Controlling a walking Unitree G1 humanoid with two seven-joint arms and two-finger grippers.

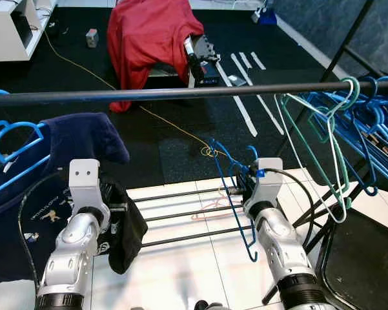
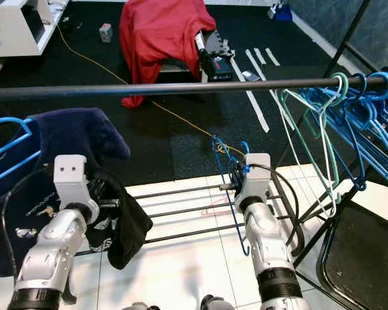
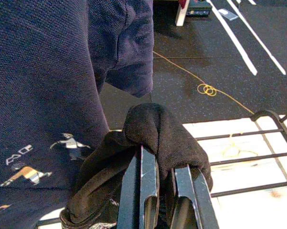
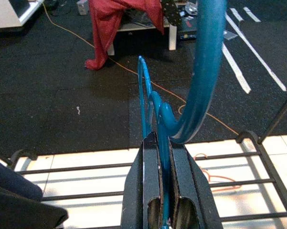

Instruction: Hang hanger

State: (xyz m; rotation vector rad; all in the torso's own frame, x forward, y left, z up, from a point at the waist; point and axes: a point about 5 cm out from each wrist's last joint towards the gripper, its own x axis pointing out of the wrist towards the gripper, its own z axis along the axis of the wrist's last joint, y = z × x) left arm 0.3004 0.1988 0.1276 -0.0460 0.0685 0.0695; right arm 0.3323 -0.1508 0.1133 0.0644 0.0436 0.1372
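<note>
Right gripper (image 4: 163, 143) pinches blue hanger (image 1: 235, 194); left gripper (image 3: 157, 167) pinches black cloth (image 3: 157, 129).

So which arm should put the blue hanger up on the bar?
The right one. Its pincer already grips the blue hanger below the rail. The left pincer is busy holding black cloth.

Counts: 1 rail (image 1: 181, 93); 1 blue hanger (image 1: 235, 194) in right tool (image 1: 242, 179); 1 black cloth (image 1: 126, 229) in left tool (image 3: 157, 200); 1 navy garment (image 1: 58, 168); 1 red cloth (image 1: 152, 39). Clustered rail hangers (image 1: 355, 123): uncountable.
</note>
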